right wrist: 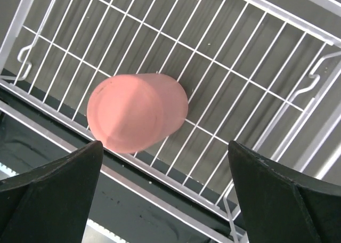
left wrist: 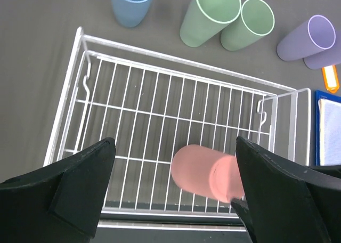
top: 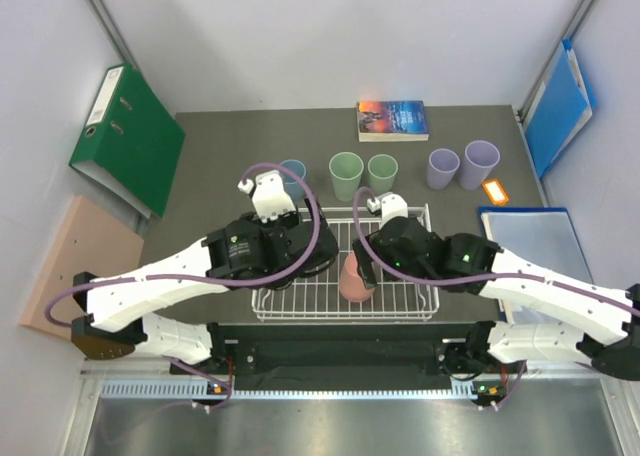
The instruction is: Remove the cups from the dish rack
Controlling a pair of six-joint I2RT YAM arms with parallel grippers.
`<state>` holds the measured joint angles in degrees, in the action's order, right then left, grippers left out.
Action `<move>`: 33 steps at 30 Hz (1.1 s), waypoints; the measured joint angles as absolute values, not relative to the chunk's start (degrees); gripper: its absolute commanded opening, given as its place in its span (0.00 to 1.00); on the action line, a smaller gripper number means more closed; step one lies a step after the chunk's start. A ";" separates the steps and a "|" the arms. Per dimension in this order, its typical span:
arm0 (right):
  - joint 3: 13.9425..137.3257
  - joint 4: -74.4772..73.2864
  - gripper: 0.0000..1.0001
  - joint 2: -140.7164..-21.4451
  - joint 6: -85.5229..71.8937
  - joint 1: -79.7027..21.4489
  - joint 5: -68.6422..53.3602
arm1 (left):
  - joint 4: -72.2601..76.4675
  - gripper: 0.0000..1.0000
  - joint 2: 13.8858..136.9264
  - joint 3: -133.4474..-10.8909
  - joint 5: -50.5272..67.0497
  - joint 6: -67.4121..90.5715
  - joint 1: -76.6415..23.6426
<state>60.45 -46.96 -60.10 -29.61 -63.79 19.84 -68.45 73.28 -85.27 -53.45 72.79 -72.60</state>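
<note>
The white wire dish rack (top: 300,301) sits at the table's near middle. One salmon pink cup (top: 355,281) stands upside down in its near right part. My right gripper (top: 367,266) hangs open just above this cup (right wrist: 136,112), which shows up and left of the fingertip gap (right wrist: 165,200). My left gripper (top: 295,264) is open over the rack's left part, holding nothing; the pink cup (left wrist: 205,173) lies by its right finger. On the table behind the rack stand a blue cup (top: 293,173), two green cups (top: 346,174) (top: 382,172) and two lavender cups (top: 443,167) (top: 479,163).
A green binder (top: 128,136) leans at the back left. A book (top: 392,119) lies at the back middle and a blue folder (top: 560,106) stands at the back right. An orange tag (top: 496,191) and a clear folder (top: 535,241) lie right of the rack.
</note>
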 measured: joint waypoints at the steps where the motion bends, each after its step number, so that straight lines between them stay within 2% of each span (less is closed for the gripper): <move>1: 60.45 -46.39 1.00 -61.32 -29.80 -64.25 20.14 | -70.28 0.99 72.90 -85.21 -54.02 75.31 -73.43; 9: 60.45 -42.26 1.00 -65.17 -30.20 -64.49 20.71 | -75.50 0.99 70.13 -82.67 -55.13 85.21 -76.18; 21: 60.40 -37.74 0.98 -71.02 -30.11 -64.75 18.39 | -75.31 0.99 72.42 -82.37 -55.64 82.94 -76.23; 24: 60.31 -36.99 0.86 -71.02 -30.22 -64.75 18.04 | -74.98 0.99 72.62 -82.37 -55.64 82.32 -76.23; 25: 59.96 -36.47 0.76 -71.00 -30.30 -64.75 17.96 | -74.94 0.99 72.62 -82.37 -55.64 82.26 -76.23; 30: 58.04 -35.77 0.51 -70.96 -31.31 -64.75 18.00 | -74.46 0.99 72.62 -82.15 -55.61 81.76 -76.23; 31: 58.04 -35.59 0.39 -70.87 -31.29 -64.75 18.11 | -74.28 0.99 72.62 -82.00 -55.61 81.58 -76.23; 33: 58.04 -35.55 0.26 -70.78 -31.66 -64.75 18.24 | -73.84 0.99 72.62 -81.80 -55.64 81.21 -76.23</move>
